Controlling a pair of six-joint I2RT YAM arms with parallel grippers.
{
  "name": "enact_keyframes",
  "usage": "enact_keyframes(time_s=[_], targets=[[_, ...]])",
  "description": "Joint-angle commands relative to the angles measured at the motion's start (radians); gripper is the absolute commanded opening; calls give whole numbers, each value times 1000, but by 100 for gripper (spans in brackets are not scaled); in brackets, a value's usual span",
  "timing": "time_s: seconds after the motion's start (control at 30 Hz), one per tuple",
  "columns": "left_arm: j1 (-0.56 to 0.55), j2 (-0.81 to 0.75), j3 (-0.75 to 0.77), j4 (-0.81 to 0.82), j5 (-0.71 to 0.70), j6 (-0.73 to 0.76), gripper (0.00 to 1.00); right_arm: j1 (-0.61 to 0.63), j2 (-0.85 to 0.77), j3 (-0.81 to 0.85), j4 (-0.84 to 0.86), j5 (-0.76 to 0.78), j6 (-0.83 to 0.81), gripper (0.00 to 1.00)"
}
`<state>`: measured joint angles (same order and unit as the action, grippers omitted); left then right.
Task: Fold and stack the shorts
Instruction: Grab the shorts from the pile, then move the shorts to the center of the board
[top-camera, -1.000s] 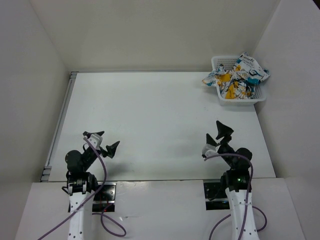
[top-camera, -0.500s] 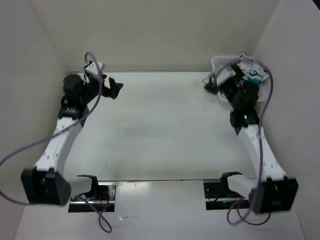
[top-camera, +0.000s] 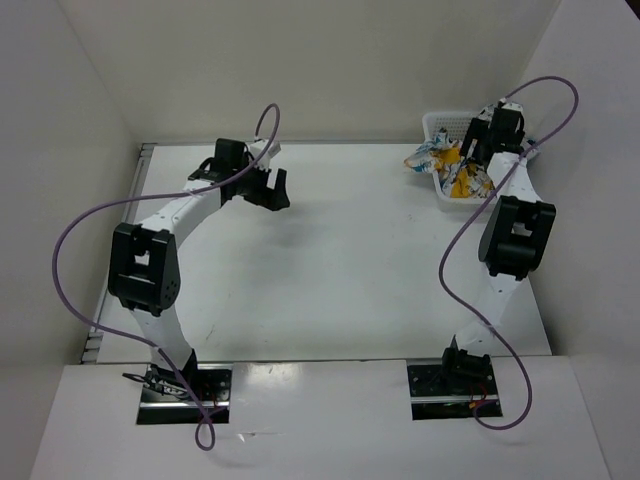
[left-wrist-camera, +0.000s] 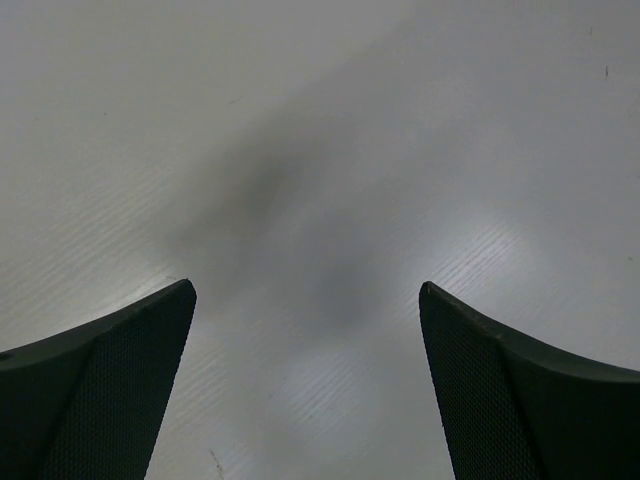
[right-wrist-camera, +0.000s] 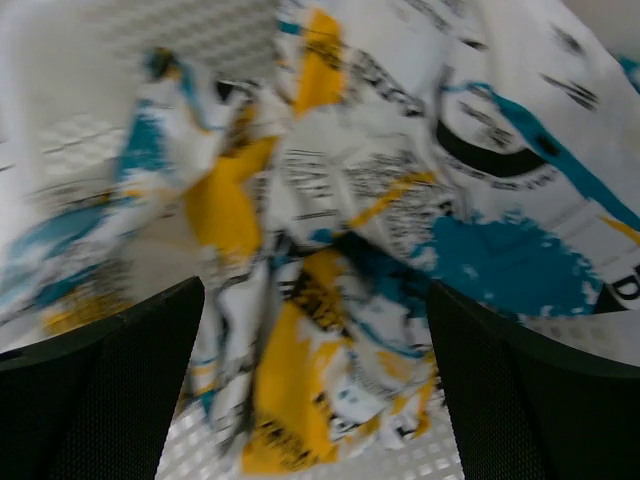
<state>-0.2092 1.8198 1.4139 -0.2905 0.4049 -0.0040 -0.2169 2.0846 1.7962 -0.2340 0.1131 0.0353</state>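
Observation:
The shorts (top-camera: 452, 168), crumpled white fabric with teal, yellow-orange and black print, lie heaped in the white perforated basket (top-camera: 437, 124) at the table's back right, one end spilling over its left rim. My right gripper (top-camera: 472, 148) hovers right over the heap. In the right wrist view the shorts (right-wrist-camera: 400, 200) fill the frame. The right gripper (right-wrist-camera: 315, 288) is open there, its fingers straddling the cloth without pinching it. My left gripper (top-camera: 274, 196) hangs open over bare table at the back left. The left gripper (left-wrist-camera: 307, 287) has nothing between its fingers.
White walls close in the table at the back and on both sides. The basket's perforated wall (right-wrist-camera: 200, 40) stands close behind the shorts, next to the right wall. A metal rail (top-camera: 118, 240) runs along the table's left edge.
Both arms have unfolded from the near edge and reached far back. The left gripper then swung right toward the middle. The right gripper came in over the basket.

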Motion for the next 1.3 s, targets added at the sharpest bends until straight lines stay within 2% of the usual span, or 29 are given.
enact_keyframes(time_s=[0.0, 0.23, 0.3, 0.33, 0.37, 0.43, 0.47, 0.53, 0.67, 0.8, 0.97, 1.0, 1.1, 1.17, 1.27], targets=[[-19, 16, 69, 14, 14, 4, 99, -33, 63, 104, -133, 46, 84, 95], [-82, 56, 88, 5, -20, 4, 99, -62, 155, 104, -133, 74, 95, 97], [-93, 65, 88, 5, -29, 4, 99, -62, 167, 104, -133, 21, 86, 89], [-102, 65, 88, 5, -29, 4, 99, -62, 167, 104, -133, -1, 86, 81], [-102, 65, 88, 5, -29, 4, 99, -62, 167, 104, -142, -28, 86, 61], [-102, 65, 88, -4, -29, 4, 99, -62, 178, 104, -142, -38, 86, 37], [-102, 65, 97, -4, -38, 4, 99, -62, 178, 118, -142, -38, 86, 14], [-102, 55, 97, -4, -38, 4, 99, -62, 155, 146, -142, -27, 86, 0], [-102, 20, 97, -4, -72, 4, 99, 9, 72, 230, -160, -9, 8, 0], [-102, -43, 74, 25, -116, 4, 99, 94, -21, 369, -160, 81, -55, 0], [-102, -189, 11, 54, -188, 4, 99, 194, -119, 669, -247, 76, -55, 0], [-102, -214, -13, 63, -207, 4, 99, 252, -133, 714, -269, 53, -55, 0], [-102, -324, -53, 63, -285, 4, 99, 352, -196, 715, -362, -188, -32, 0], [-102, -410, -95, 63, -343, 4, 99, 457, -228, 645, -375, -318, 18, 0], [-84, -514, -161, 73, -390, 4, 99, 518, -251, 557, -389, -462, 109, 0]])
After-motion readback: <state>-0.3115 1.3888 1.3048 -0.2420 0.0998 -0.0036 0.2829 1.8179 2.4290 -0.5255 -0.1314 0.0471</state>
